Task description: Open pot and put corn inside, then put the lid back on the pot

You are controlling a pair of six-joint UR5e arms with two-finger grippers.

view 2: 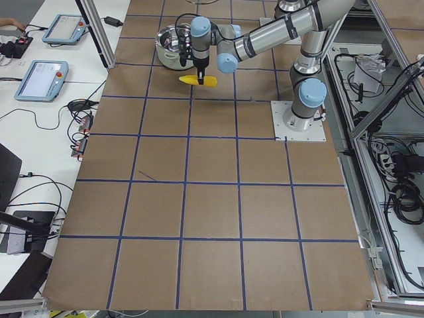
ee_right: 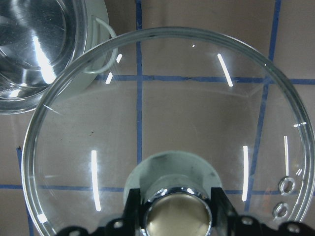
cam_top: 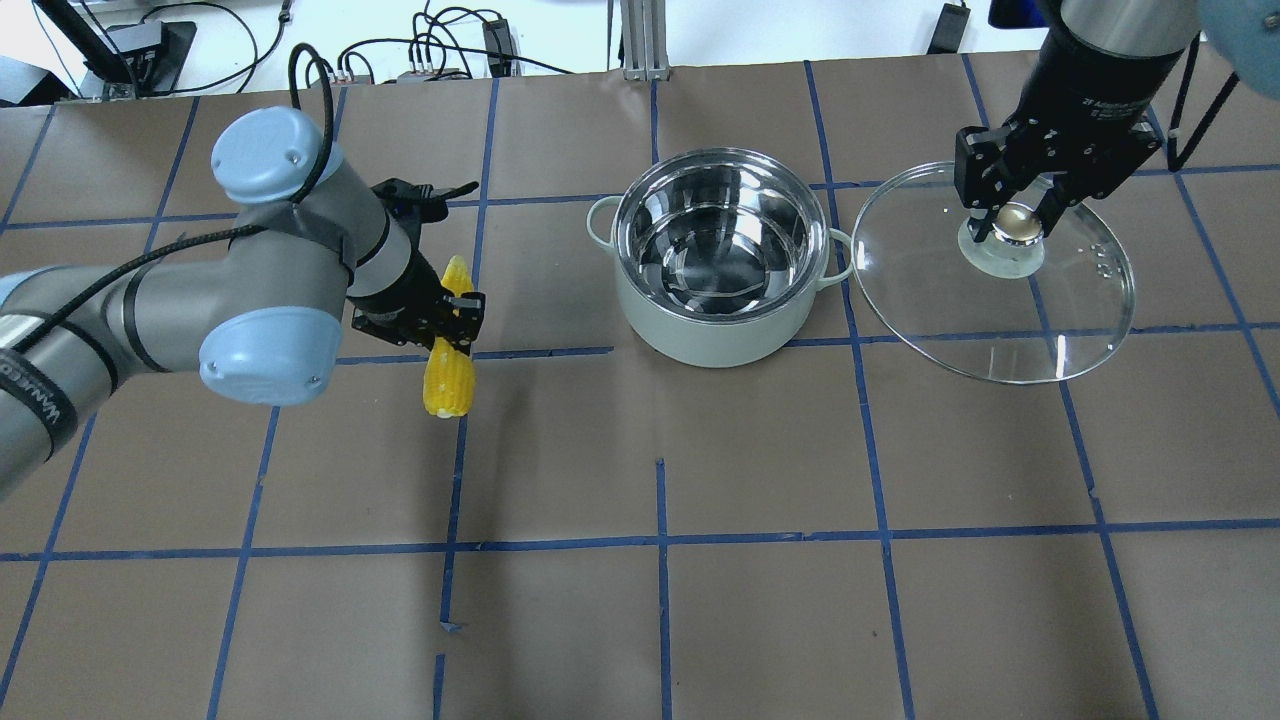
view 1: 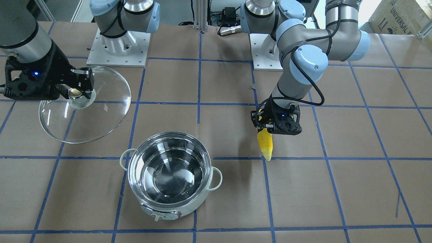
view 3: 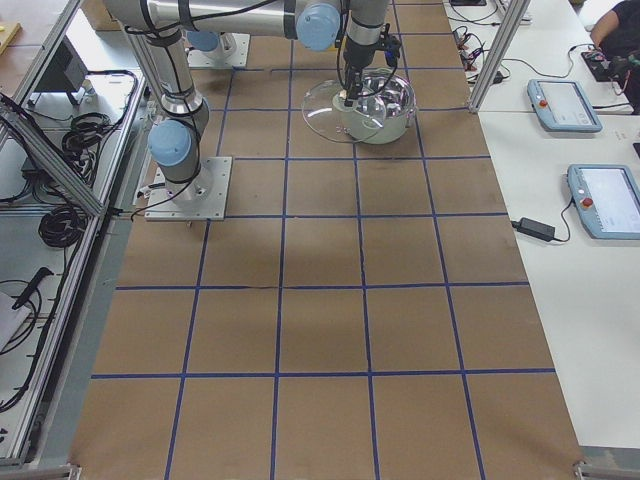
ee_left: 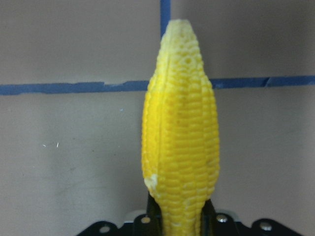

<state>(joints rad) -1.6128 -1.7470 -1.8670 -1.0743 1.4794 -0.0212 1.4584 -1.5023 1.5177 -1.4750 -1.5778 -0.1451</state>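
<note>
One of three steps is done: the right gripper (cam_top: 1012,225) clamps the lid (cam_top: 1000,315), apparently raised, right of the open pot (cam_top: 700,335) in the overhead view, while the left gripper (cam_top: 455,318) clasps the corn (cam_top: 447,385), not yet inserted.

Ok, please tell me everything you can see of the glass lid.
The lid is a round dome of clear glass with a thin rim and two small holes near the edge. Its pale knob, tan on top, is clamped between the fingers of the right gripper. It hangs tilted beside the open pot, not on it.
</note>
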